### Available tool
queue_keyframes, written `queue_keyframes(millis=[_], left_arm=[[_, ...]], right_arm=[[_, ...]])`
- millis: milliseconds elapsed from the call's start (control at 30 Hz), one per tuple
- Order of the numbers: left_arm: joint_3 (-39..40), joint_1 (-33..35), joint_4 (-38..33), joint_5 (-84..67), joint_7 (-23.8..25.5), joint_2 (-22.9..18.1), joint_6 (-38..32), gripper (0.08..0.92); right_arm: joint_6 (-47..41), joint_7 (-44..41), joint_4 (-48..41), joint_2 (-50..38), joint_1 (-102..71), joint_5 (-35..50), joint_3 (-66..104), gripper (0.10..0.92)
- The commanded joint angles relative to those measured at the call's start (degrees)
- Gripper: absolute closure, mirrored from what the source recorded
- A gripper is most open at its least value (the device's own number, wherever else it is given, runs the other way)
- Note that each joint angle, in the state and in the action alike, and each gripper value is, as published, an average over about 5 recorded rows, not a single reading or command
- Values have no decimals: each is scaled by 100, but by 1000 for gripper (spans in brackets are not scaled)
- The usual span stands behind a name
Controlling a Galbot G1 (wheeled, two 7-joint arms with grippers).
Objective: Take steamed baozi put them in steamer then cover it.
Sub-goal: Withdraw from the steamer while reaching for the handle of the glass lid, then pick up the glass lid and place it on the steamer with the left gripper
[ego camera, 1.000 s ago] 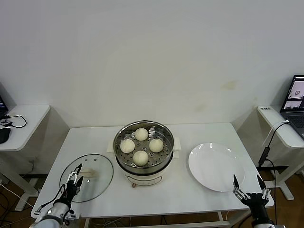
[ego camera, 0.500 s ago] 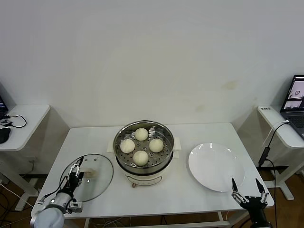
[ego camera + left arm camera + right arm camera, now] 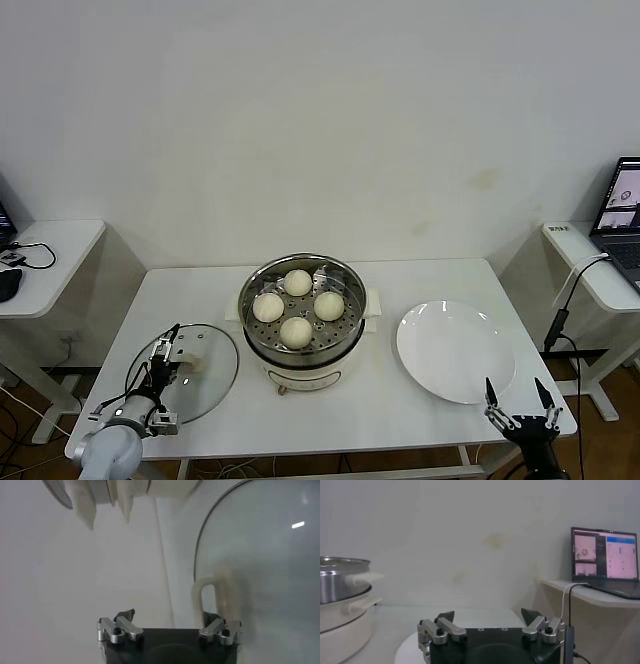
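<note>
White table [image 3: 420, 285]: four steamed baozi [image 3: 296, 330] in one steamer [image 3: 302, 355], one cover [image 3: 210, 370].

A lab or office room: bare white wall [image 3: 320, 120], white desks [image 3: 50, 265], an open laptop [image 3: 622, 212].

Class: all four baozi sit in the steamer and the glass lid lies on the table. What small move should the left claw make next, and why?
Probably close on the cream handle of the lid. The open left claw is right at it, while the steamer with four baozi is uncovered.
</note>
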Motion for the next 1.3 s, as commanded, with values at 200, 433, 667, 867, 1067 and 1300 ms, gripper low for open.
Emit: queue_keyframes(millis=[200,433,667,867,1067,1300], left_arm=[[15,-94,211,-120,-97,-9,-25,355],[-16,-48,188,-170,-193,-29,-17,562],[-174,264,-367,-458,-229,32,106,761],[-565,721,-1367,-486,-111,122,482,865],[-1051,1191,-2380,-634,261,229,1061,865],[-1417,1248,-3072,-956,816,381,1642,865]], right_arm=[[13,-5,9,8,-8,-22,-36,203],[19,-10,31,13,-12,-47,-65,202],[37,-19,52,0,-18,-82,-102,202],[43,-22,51,-24,-8,-172,-234,203],[29,-29,27,-109,37,-304,-377,203],[11,-53,36,-273,43,-351,-423,203]])
